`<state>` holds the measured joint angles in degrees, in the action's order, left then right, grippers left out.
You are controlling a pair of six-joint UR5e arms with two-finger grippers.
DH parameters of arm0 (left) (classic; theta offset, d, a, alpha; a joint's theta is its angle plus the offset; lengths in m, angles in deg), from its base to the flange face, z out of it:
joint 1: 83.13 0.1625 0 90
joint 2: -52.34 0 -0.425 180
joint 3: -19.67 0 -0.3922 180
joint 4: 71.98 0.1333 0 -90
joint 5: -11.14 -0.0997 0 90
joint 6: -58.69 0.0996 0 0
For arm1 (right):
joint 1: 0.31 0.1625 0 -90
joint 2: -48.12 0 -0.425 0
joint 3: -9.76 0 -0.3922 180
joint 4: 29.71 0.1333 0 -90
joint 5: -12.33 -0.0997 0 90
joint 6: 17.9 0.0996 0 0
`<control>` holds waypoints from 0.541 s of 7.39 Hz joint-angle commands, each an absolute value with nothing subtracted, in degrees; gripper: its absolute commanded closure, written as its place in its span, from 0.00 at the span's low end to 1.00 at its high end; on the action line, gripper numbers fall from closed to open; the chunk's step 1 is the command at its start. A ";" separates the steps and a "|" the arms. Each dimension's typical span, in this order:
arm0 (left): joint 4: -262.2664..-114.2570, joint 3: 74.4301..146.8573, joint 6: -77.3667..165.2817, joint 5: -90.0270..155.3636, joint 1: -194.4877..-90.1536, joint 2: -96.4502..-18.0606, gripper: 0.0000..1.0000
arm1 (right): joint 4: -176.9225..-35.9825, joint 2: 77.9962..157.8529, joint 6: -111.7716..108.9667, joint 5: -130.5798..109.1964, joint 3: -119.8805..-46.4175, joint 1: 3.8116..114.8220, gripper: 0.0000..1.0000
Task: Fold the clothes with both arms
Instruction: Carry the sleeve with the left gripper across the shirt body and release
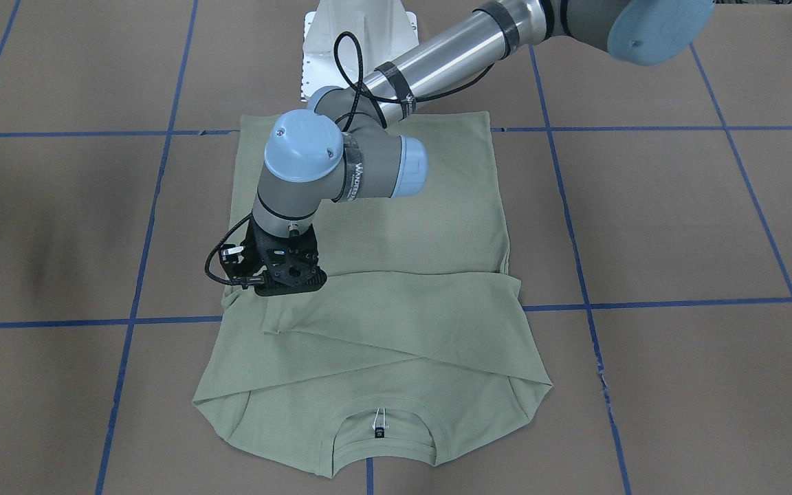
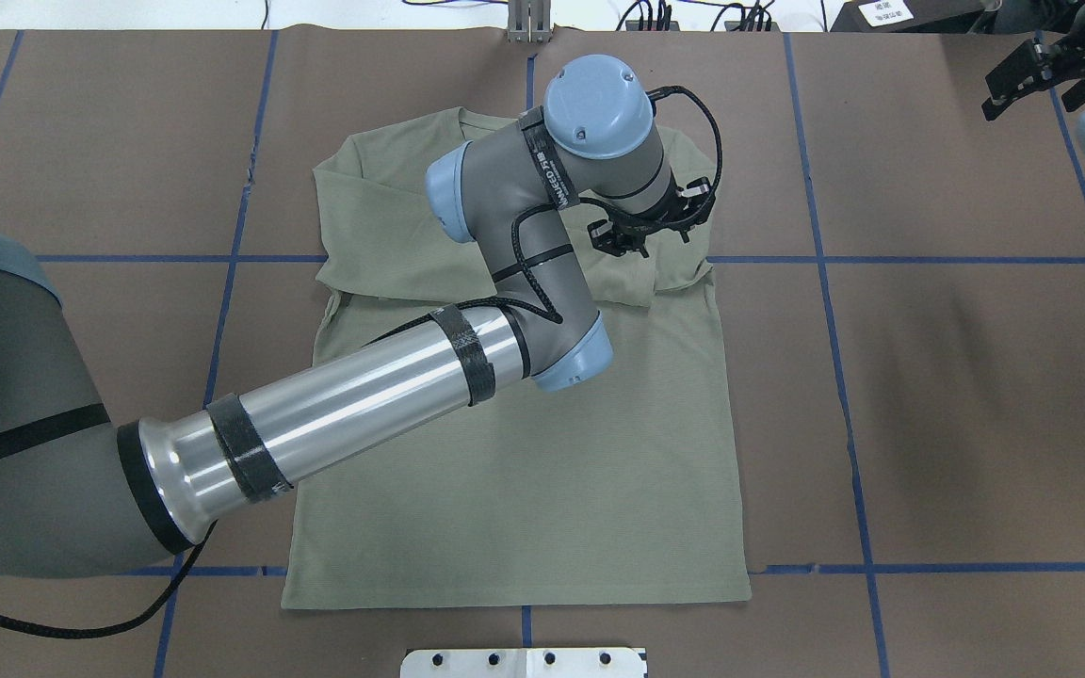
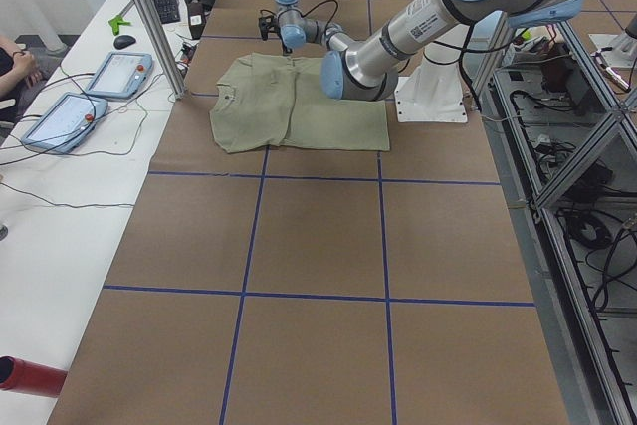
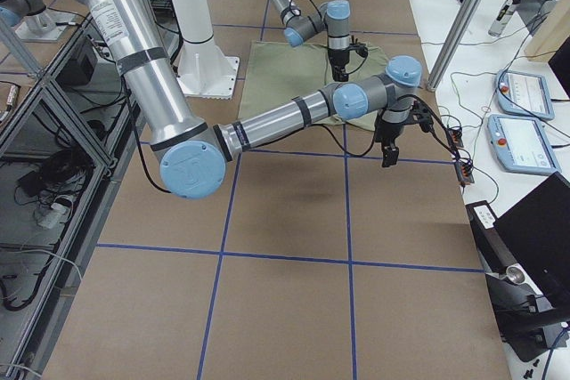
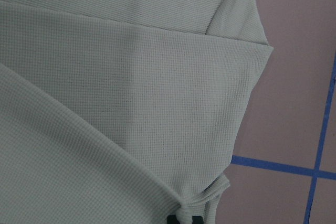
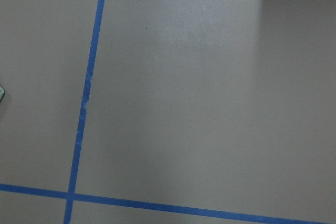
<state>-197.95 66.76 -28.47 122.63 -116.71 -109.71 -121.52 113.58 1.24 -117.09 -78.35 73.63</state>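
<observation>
The pale sage-green shirt [image 1: 403,323] lies flat on the brown table, collar [image 1: 382,426] on the side away from the robot's base and both sleeves folded across the chest. It also shows in the overhead view [image 2: 524,490] and the left wrist view [image 5: 131,103]. My left arm reaches across it. My left gripper [image 1: 279,285] [image 2: 641,247] is raised above the end of the folded sleeve, by the shirt's edge. Its fingertips [image 5: 181,219] are partly open and hold nothing. My right gripper [image 2: 1037,80] [image 4: 389,149] hangs open and empty above bare table, well clear of the shirt.
Blue tape lines [image 6: 84,103] grid the brown table. The white base pedestal [image 1: 358,41] stands at the hem end of the shirt. Operator tablets [image 4: 525,95] and a metal post [image 3: 149,17] stand along the table's far side.
</observation>
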 commanded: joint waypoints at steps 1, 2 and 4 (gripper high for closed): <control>-196.71 67.31 -21.59 124.76 -118.09 -108.86 0.00 | -121.38 113.51 2.04 -117.04 -78.92 72.73 0.00; -192.00 73.75 -17.12 129.13 -119.85 -104.41 0.00 | -121.38 113.94 2.05 -117.04 -79.62 72.11 0.00; -183.02 94.29 -10.42 129.26 -121.00 -90.20 0.00 | -121.29 117.08 16.01 -116.17 -87.91 65.83 0.00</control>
<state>-188.13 82.32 -14.52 128.61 -120.07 -98.74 -121.36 114.72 6.68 -116.86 -82.15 70.31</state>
